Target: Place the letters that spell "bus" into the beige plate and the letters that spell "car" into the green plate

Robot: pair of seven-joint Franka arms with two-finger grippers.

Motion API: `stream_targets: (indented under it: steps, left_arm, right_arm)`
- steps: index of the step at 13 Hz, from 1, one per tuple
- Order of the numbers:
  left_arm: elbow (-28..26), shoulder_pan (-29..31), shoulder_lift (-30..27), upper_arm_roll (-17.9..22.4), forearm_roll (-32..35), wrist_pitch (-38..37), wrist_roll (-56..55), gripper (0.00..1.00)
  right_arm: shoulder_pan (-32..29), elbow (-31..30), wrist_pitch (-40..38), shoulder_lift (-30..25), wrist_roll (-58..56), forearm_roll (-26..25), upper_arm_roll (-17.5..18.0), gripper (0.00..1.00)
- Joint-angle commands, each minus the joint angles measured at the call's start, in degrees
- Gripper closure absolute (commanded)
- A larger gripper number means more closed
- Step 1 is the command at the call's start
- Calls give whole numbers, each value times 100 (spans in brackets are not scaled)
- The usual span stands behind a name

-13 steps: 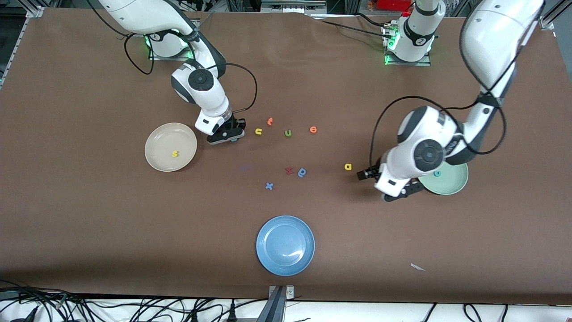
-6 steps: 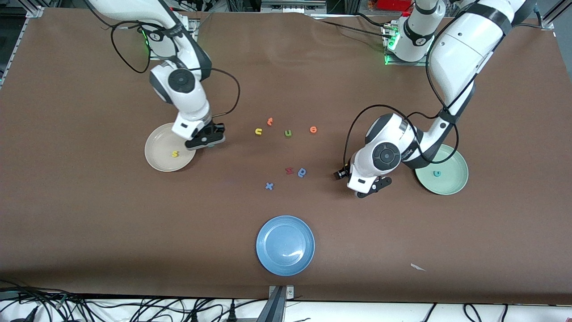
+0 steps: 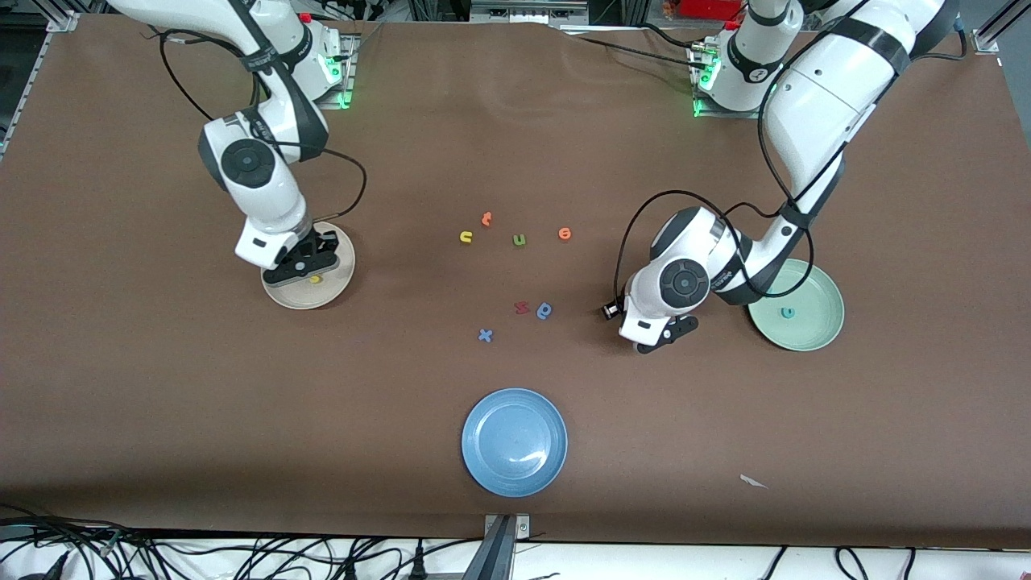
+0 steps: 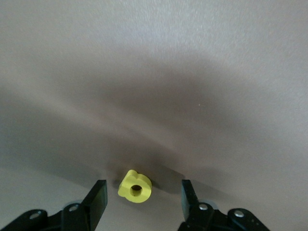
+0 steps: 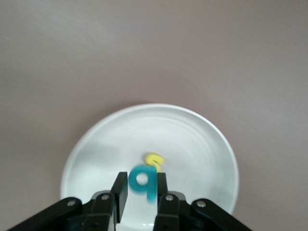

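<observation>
Between the right gripper's (image 5: 140, 191) closed fingers hangs the teal foam "b" (image 5: 144, 181), poised over the cream-beige plate (image 5: 202, 139) holding the yellow "s" (image 5: 154, 159); straddled by the left gripper's (image 4: 142, 195) parted fingers, the yellow foam "a" (image 4: 134, 186) awaits pickup.

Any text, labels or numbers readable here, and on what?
"b": held teal letter, in the right gripper over the beige plate.
"a": yellow foam letter on the table between the open left gripper's fingers.
"x": blue foam letter on the table.
"c": small teal letter in the green plate.
Other foam letters: too small to read.
</observation>
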Motion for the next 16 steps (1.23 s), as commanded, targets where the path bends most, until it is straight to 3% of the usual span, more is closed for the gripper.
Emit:
stream_targets:
  steps: [1, 3, 9, 14, 16]
  left_arm:
    - [-20, -47, 5, 43, 141, 26, -165, 37]
    - [-37, -47, 5, 43, 141, 17, -165, 40]
    - [-90, -38, 5, 87, 150, 9, -156, 49]
    - [-81, -38, 5, 156, 202, 0, -104, 50]
    - [-81, -38, 5, 157, 291, 0, -104, 57]
  right_arm:
    - [-176, -187, -9, -106, -155, 17, 80, 28]
    - [-176, -187, -9, -106, -147, 95, 80, 6]
    - [-80, -161, 113, 25, 300, 1237, 563, 5]
    - [929, -117, 535, 184, 2003, 1283, 555, 3]
    - [1404, -90, 877, 333, 2741, 1265, 529, 3]
